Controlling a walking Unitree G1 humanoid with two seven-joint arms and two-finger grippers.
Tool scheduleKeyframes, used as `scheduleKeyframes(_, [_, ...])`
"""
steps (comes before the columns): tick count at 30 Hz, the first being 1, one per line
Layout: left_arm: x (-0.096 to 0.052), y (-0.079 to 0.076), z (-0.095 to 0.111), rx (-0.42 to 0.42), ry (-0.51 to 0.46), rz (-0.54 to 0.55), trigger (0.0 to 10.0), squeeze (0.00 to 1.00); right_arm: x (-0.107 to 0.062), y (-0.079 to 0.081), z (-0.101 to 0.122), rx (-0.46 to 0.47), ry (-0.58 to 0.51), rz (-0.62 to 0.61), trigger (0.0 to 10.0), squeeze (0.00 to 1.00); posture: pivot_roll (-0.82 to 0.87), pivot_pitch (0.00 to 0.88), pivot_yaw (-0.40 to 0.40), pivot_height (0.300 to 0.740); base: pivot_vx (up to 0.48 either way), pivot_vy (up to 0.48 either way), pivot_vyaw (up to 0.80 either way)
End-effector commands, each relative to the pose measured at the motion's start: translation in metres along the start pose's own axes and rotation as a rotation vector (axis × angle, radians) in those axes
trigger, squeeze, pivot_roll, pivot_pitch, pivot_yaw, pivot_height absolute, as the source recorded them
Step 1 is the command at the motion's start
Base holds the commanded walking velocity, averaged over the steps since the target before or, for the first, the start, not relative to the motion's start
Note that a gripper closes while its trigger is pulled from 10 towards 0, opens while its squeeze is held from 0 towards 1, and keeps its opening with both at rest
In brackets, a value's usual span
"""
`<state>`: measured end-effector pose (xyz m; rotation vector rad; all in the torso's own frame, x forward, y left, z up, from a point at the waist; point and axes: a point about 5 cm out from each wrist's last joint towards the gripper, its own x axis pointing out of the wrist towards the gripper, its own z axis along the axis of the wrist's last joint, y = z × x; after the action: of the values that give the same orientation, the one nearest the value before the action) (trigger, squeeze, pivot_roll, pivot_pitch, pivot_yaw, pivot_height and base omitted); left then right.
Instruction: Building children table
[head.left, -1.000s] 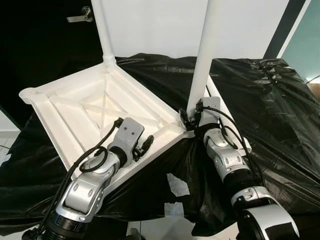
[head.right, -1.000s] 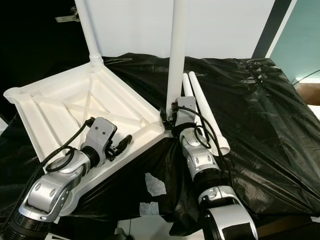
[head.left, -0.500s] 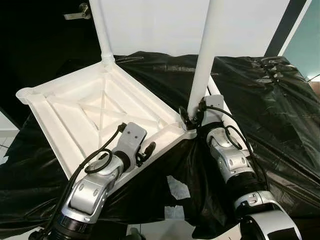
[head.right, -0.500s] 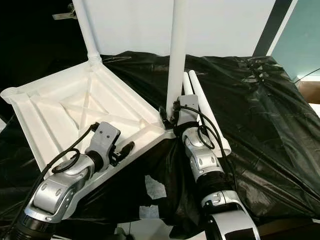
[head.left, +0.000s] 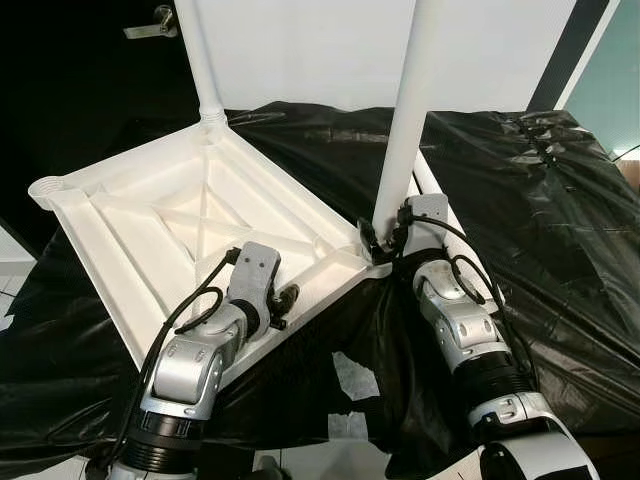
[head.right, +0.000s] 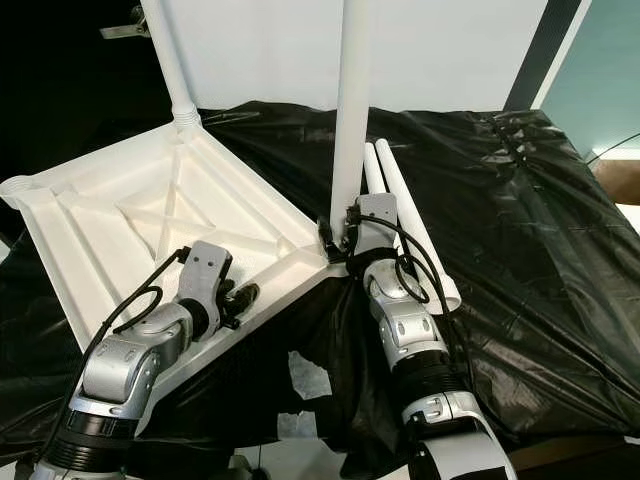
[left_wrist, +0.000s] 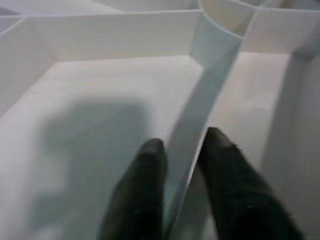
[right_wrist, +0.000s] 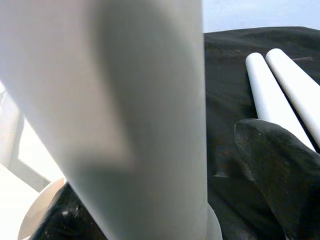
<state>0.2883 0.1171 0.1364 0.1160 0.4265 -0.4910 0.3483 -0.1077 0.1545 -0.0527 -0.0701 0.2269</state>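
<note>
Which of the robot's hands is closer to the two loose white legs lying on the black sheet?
Right. The right hand has its open fingers around the upright leg just beside the loose legs. The left hand pinches a rib of the tabletop, farther away.

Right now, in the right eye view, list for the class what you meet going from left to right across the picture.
Open corner socket of the tabletop → screwed-in far leg → left end effector → upright leg between the right end effector's open fingers → two loose legs → black sheet.
</note>
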Motion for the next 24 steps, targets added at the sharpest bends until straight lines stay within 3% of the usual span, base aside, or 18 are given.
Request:
scheduleKeyframes(1, [0.000, 0.014, -0.009, 0.011, 0.061, 0.235, 0.0, 0.00, -0.003, -0.004, -0.003, 0.005, 0.014, -0.019, 10.0, 0.00, 0.11, 0.065, 0.006, 0.740, 0.000, 0.000, 0.00])
scheduleKeyframes(4, [0.002, 0.016, -0.009, 0.023, 0.091, 0.275, 0.0, 0.00, -0.003, -0.004, -0.002, 0.005, 0.014, -0.021, 10.0, 0.00, 0.11, 0.061, 0.008, 0.740, 0.000, 0.000, 0.00])
scheduleKeyframes(9, [0.007, 0.018, 0.002, -0.116, 0.034, 0.443, 0.0, 0.00, -0.003, -0.003, -0.001, 0.009, 0.015, -0.024, 10.0, 0.00, 0.11, 0.053, 0.015, 0.740, 0.000, 0.000, 0.00])
scheduleKeyframes(16, [0.011, 0.013, 0.006, -0.104, 0.002, 0.483, 0.0, 0.00, -0.003, -0.002, -0.002, 0.016, 0.018, -0.025, 10.0, 0.00, 0.11, 0.052, 0.018, 0.740, 0.000, 0.000, 0.00])
scheduleKeyframes(17, [0.013, 0.009, 0.008, -0.096, -0.020, 0.484, 10.0, 0.00, -0.004, -0.002, -0.003, 0.024, 0.021, -0.024, 10.0, 0.00, 0.11, 0.052, 0.018, 0.740, 0.000, 0.000, 0.00])
scheduleKeyframes(18, [0.016, 0.004, 0.009, -0.100, -0.041, 0.433, 10.0, 0.26, -0.004, -0.001, -0.004, 0.035, 0.025, -0.016, 10.0, 0.00, 0.11, 0.052, 0.018, 0.740, 0.000, 0.000, 0.00])
scheduleKeyframes(20, [0.016, 0.004, 0.009, -0.100, -0.041, 0.433, 10.0, 0.26, -0.004, -0.001, -0.004, 0.035, 0.025, -0.016, 10.0, 0.00, 0.11, 0.052, 0.018, 0.740, 0.000, 0.000, 0.00])
scheduleKeyframes(22, [0.014, 0.004, 0.017, -0.084, -0.092, 0.383, 10.0, 1.00, -0.005, 0.001, -0.005, 0.048, 0.033, 0.003, 10.0, 0.00, 0.11, 0.055, 0.017, 0.740, 0.000, 0.000, 0.00])
scheduleKeyframes(24, [0.010, 0.007, 0.025, -0.068, -0.137, 0.354, 10.0, 1.00, -0.006, 0.001, -0.005, 0.047, 0.035, 0.008, 10.0, 0.00, 0.11, 0.058, 0.014, 0.740, 0.000, 0.000, 0.00])
